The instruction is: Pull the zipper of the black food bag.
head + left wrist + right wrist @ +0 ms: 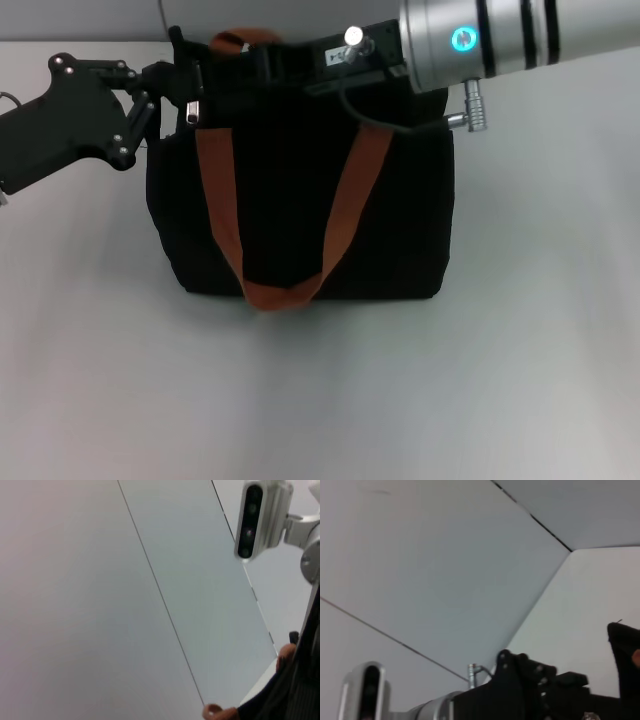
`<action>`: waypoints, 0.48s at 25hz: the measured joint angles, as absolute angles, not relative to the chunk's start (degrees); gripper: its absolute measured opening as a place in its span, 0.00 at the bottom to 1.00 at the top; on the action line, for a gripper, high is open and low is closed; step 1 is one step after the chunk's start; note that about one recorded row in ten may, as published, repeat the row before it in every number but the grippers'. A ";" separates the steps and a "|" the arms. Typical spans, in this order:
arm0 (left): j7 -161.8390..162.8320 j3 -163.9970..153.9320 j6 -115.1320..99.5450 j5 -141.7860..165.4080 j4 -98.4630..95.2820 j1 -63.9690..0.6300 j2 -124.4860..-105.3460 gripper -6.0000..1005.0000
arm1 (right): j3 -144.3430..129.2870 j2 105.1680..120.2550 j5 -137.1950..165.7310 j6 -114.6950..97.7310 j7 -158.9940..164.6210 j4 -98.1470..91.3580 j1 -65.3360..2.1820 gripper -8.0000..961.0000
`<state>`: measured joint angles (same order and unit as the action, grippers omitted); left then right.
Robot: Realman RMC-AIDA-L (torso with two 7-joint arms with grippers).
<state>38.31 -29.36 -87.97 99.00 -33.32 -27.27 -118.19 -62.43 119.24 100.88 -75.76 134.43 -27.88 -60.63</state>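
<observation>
Head view: the black food bag (300, 215) was seen standing on a pale table (480, 400), slightly toward 12 o'clock of the picture's middle.
Handles: two orange-brown straps (340, 215) were laid down the bag's near face, joined in a loop at 6 o'clock; a second loop (240, 40) was raised at the bag's top edge.
Zipper: a small silver pull tab (193, 110) was seen at the bag's top corner at 10 o'clock, on the robot's left end.
Left gripper: the left gripper (180, 85) was brought in from 9 o'clock to that same corner, its black fingers right beside the tab; it was clenched, most likely on the tab or the fabric beside it.
Right gripper: the right gripper (265, 60) was held over the bag's top edge at 12 o'clock, its silver arm entering from 2 o'clock; its fingers were hidden against the black fabric, so grasped or released cannot be told.
Left wrist view: mostly wall panels were shown, with a strip of black fabric (295, 690) at one edge.
Right wrist view: the left gripper's black linkage (530, 690) was shown farther off against the wall.
</observation>
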 joint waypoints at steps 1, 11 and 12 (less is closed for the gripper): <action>38.31 -29.35 -88.31 98.91 -33.31 -27.25 -118.20 0.03 | -62.90 119.28 100.89 -75.19 134.69 -27.83 -60.79 0.83; 39.18 -29.70 -88.65 98.87 -33.31 -28.10 -118.24 0.03 | -64.93 119.76 100.53 -71.58 134.78 -27.59 -61.81 0.83; 39.18 -29.70 -88.65 98.87 -33.31 -28.10 -118.24 0.03 | -64.93 119.76 100.53 -71.58 134.78 -27.59 -61.81 0.83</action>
